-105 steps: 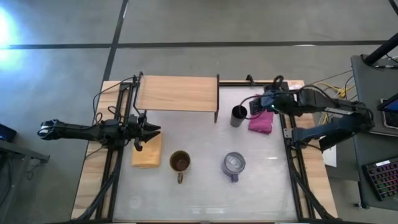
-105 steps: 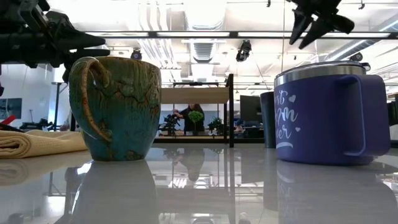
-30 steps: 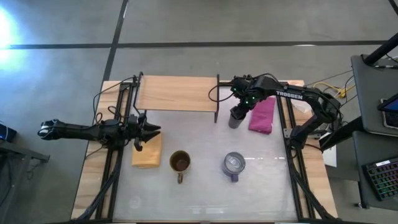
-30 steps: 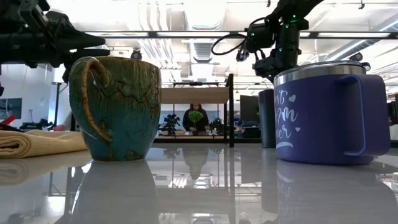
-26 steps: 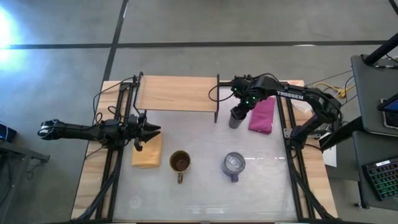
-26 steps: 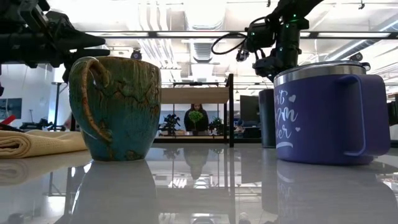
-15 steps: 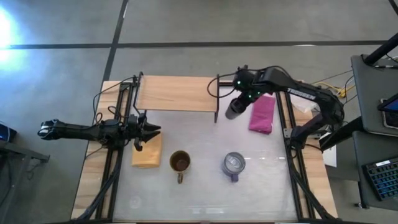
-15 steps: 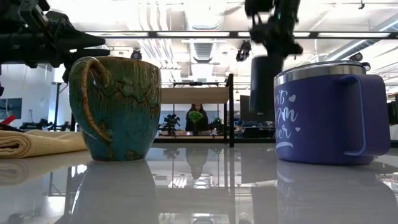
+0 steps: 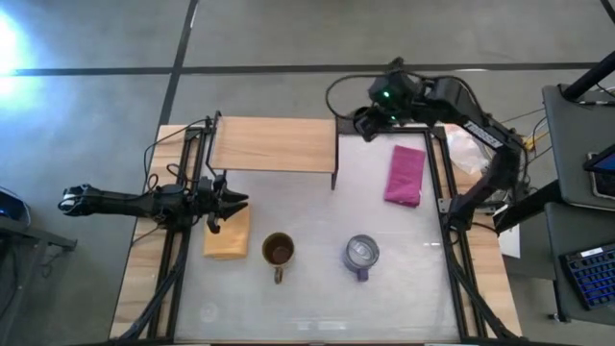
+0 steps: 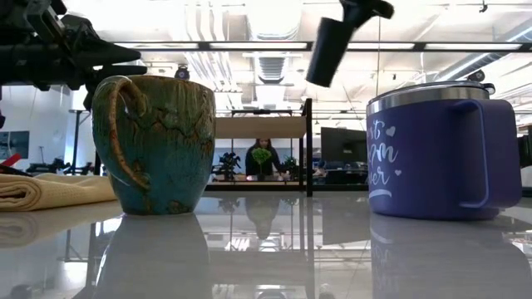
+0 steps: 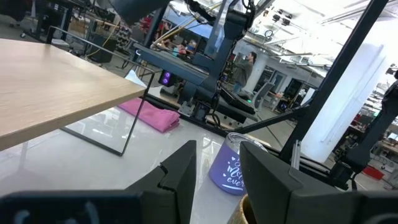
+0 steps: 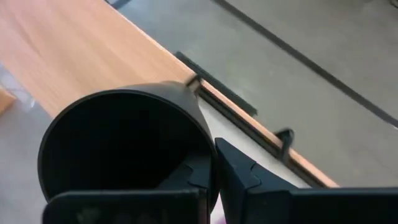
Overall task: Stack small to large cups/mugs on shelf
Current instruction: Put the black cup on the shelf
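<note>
Black and handleless, the small cup (image 10: 326,50) is hanging in the air in our right gripper (image 9: 367,117), lifted clear of the table (image 9: 317,298) and tilted. In the right wrist view one finger (image 12: 239,177) is sitting outside the cup wall and the other is reaching inside the mouth, so the fingers are pinching the rim, closed down to the thickness of the wall. From those fingers, the wooden shelf (image 9: 274,144) is lying just ahead, its corner post close beneath the cup.

We are judging this to be the carry toward the shelf. To do it well, we are wanting the cup high enough to pass over the shelf edge and its black leg, then brought upright before it goes down, since a rim pinch gives little hold against twisting. Room should remain beside it for the two mugs.

Its long axis is slanting in the low view, mouth up toward the gripper and base dropping down and away to one side.

Our left gripper (image 11: 214,177) is waiting at the table's left edge by the yellow pad (image 9: 228,235), its fingers parted and holding nothing. The brown mug (image 9: 278,252) and purple mug (image 9: 361,255) are standing on the table, well apart from the carrying fingers.
</note>
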`<state>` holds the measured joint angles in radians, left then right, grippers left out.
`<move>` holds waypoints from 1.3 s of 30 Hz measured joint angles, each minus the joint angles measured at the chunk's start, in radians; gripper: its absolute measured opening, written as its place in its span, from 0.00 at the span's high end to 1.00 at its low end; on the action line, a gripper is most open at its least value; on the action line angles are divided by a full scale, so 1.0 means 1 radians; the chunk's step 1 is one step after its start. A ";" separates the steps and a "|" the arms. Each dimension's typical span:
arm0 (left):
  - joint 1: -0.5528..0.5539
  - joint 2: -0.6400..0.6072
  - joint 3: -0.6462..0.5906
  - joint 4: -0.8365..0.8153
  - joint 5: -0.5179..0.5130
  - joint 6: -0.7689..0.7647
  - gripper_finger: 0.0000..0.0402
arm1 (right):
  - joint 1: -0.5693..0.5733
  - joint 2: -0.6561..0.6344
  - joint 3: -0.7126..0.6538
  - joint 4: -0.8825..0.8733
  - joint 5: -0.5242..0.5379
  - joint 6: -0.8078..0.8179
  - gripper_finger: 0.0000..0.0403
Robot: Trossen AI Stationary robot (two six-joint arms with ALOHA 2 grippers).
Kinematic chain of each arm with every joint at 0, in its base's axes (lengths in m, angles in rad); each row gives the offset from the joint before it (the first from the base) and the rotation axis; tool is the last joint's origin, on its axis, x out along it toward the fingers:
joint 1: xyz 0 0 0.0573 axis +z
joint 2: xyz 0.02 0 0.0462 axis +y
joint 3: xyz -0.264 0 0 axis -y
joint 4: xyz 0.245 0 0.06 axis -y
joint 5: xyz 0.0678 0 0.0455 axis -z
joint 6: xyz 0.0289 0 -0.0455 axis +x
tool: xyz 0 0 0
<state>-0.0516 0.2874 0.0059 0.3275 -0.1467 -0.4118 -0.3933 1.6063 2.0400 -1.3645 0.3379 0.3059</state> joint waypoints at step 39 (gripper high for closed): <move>0.000 0.000 0.000 0.002 0.000 0.000 0.73 | -0.086 0.392 0.307 -0.090 -0.259 -0.055 0.98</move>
<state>-0.0515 0.2874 0.0059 0.3291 -0.1467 -0.4118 -0.4789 1.9980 2.3470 -1.4547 0.0788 0.2508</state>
